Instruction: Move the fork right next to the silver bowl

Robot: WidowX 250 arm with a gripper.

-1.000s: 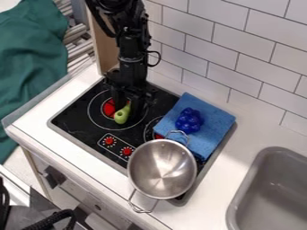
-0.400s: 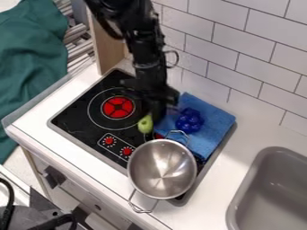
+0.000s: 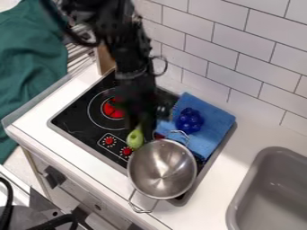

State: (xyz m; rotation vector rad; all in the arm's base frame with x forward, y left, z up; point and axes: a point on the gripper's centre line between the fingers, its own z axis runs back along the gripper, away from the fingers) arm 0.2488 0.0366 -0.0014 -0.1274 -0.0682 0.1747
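Just beyond the upper-left rim of the silver bowl [image 3: 162, 168], in the camera view, the black hand [image 3: 141, 127] hangs over the stove [image 3: 78, 123], pointing down. It appears clamped on the fork [image 3: 135, 139], whose rounded green handle end pokes out below it. The other end is hidden by the dark, blurred hand, so the tines cannot be made out. The fork's visible length runs steeply down the view, leaning slightly left at its lower end, which comes close to the bowl's rim; whether they touch, or how high the fork hangs, cannot be told. From the hand, the bowl lies below and a little to the right. The coming move likely turns on that short offset: the fork needs to come down outside the rim, at its upper-left side. Drifting right while lowering could bump the rim or the bowl's upper wire handle [image 3: 179, 132]. Above and right of the bowl, a blue cloth [image 3: 210, 121] bears a shiny blue object [image 3: 189, 120].
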